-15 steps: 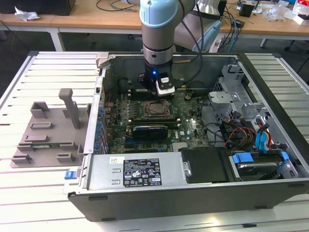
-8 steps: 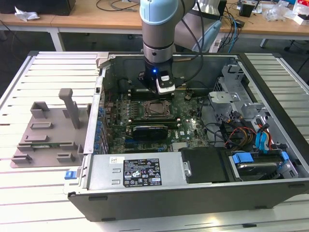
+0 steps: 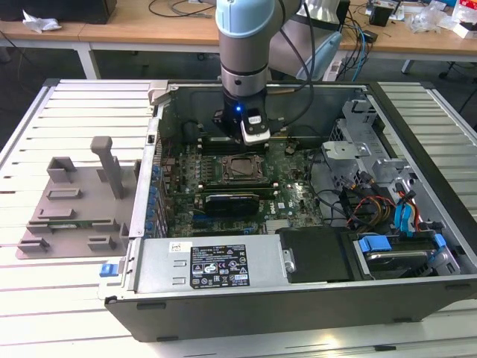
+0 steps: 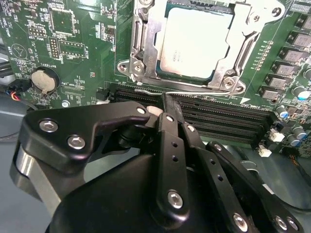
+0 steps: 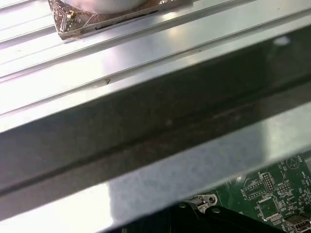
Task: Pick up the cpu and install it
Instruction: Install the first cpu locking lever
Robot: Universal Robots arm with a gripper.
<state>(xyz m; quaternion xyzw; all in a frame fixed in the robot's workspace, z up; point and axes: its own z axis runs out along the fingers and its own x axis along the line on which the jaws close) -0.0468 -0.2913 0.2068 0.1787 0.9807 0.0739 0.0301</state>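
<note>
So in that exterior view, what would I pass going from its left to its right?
Grey fixture plate on the slatted table → green motherboard inside the open computer case → cpu sitting in its socket, just below the arm's fingers → tangle of coloured cables → blue-tabbed drive bay.

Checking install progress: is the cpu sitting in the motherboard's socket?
Yes, in the second wrist view the cpu lies flat inside the socket frame, its silvery top exposed.
</note>
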